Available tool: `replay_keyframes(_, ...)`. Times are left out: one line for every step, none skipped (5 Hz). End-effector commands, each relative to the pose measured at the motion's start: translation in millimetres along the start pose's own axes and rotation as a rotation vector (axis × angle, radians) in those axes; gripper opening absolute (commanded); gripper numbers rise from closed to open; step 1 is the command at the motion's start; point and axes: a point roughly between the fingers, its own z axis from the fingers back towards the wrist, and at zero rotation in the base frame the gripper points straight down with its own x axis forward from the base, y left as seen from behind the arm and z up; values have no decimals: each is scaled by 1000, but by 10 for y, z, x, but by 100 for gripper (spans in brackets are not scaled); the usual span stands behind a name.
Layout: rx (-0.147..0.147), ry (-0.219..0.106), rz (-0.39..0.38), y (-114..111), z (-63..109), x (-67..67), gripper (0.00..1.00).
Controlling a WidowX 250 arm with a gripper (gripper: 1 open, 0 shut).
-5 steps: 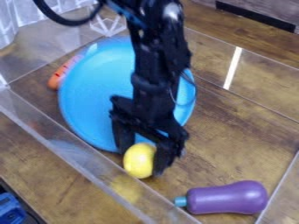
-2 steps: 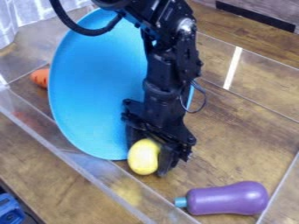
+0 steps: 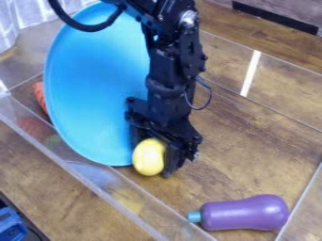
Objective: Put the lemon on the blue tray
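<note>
The black fingers are pointed straight down at the bench and are closed on the lemon, which is pinched between them low over the wood; whether the lemon rests on the surface or is held just clear of it cannot be told. The lemon is seen as a small, smooth, bright-yellow oval, partly covered from above and on its right by the dark finger housing. Above the fingers, the black arm is seen rising nearly upright toward the top of the view, with a thin cable looped beside it. Directly behind and to the left of the fingers, the blue tray is tipped up steeply on its edge, its inner face turned toward the camera and its lower rim set on the bench just beside the lemon; the lemon lies in front of that rim, not on the tray. A patch of orange is glimpsed at the tray's left edge, mostly hidden. A purple eggplant is laid on its side well apart, toward the lower right. The wooden bench is enclosed by clear walls.
</note>
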Motion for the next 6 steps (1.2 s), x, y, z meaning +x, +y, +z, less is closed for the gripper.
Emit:
replay_keyframes(-13, -26, 6, -142, 53, -79, 0)
replay_keyframes(-16, -27, -17, -58, 46, -136, 0)
replay_keyframes(-17, -29, -38, 42, 54, -179, 0)
replay_keyframes(-16, -30, -16, -3, 43, -212, 0)
replay_keyframes(-15, -34, 6, -36, 35, -239, 0)
replay_keyframes(-15, -35, 28, -77, 29, -280, 0)
